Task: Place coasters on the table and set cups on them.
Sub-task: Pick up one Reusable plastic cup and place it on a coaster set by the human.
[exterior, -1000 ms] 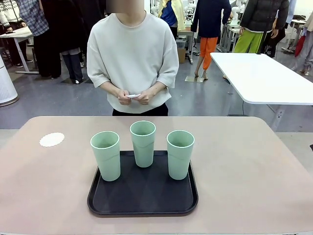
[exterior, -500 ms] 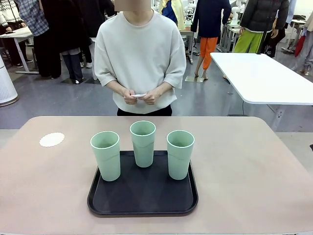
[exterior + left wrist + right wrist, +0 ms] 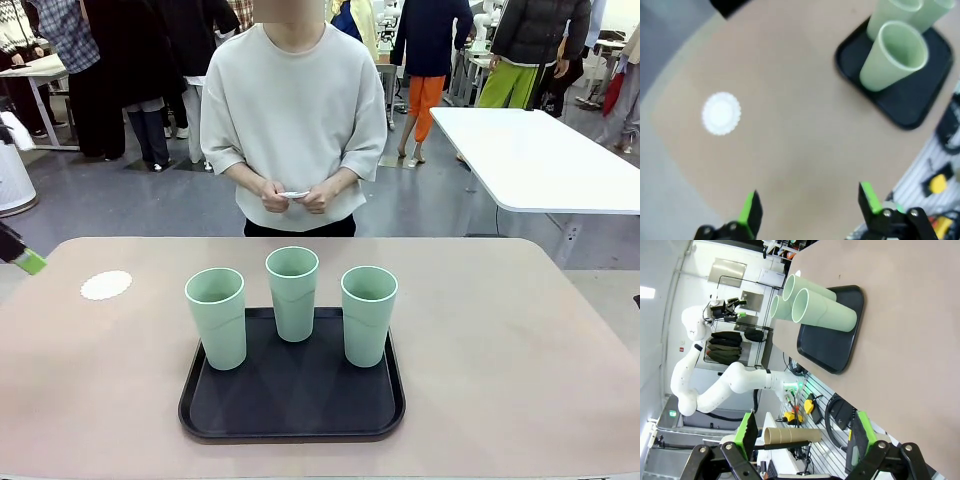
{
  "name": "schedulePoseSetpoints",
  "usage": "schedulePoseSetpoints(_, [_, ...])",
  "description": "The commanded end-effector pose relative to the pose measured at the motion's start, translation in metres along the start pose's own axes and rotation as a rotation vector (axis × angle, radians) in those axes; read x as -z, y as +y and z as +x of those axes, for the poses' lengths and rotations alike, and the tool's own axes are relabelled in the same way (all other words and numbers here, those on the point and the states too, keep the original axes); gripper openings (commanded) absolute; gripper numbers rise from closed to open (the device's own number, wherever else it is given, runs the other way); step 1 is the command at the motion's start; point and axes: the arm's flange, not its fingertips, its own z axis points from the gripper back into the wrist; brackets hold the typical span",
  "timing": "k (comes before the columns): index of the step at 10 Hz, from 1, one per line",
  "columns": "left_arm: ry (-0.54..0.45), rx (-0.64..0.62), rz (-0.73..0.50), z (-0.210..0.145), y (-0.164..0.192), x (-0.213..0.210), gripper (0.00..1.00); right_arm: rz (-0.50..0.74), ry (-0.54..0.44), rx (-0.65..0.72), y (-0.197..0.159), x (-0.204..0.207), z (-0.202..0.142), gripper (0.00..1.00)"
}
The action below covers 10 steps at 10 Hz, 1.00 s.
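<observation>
Table (image 3: 520,350) bare rightward; coaster (image 3: 106,285) near left edge.

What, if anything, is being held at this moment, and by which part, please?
The left gripper and right gripper are open, holding nothing. The person's hands pinch a thin white piece, probably a coaster, by its two ends.

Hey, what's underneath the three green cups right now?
All three cups stand on the black tray, which rests on the tan table. Whether anything lies beneath their bases is hidden. One white coaster lies bare on the table, apart from the tray.
</observation>
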Motion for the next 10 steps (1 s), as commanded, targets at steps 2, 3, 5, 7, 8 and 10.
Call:
schedulePoseSetpoints(2, [0.153,0.070,0.010,0.044,0.003,0.030,1.00,0.014,-0.005,-0.011,0.002,-0.001,0.000,1.00])
schedulePoseSetpoints(3, [0.199,0.097,-0.023,0.055,-0.002,0.038,1.00,0.014,-0.005,-0.011,0.002,-0.001,0.000,1.00])
schedulePoseSetpoints(5, [0.205,0.174,-0.064,0.065,-0.018,0.054,1.00,0.014,-0.005,-0.011,0.002,-0.001,0.000,1.00])
schedulePoseSetpoints(7, [0.193,0.143,-0.050,0.060,-0.017,0.058,1.00,0.014,-0.005,-0.011,0.002,-0.001,0.000,1.00])
schedulePoseSetpoints(8, [0.193,0.143,-0.050,0.060,-0.017,0.058,1.00,0.014,-0.005,-0.011,0.002,-0.001,0.000,1.00])
schedulePoseSetpoints(10, [0.193,0.143,-0.050,0.060,-0.017,0.058,1.00,0.014,-0.005,-0.011,0.002,-0.001,0.000,1.00])
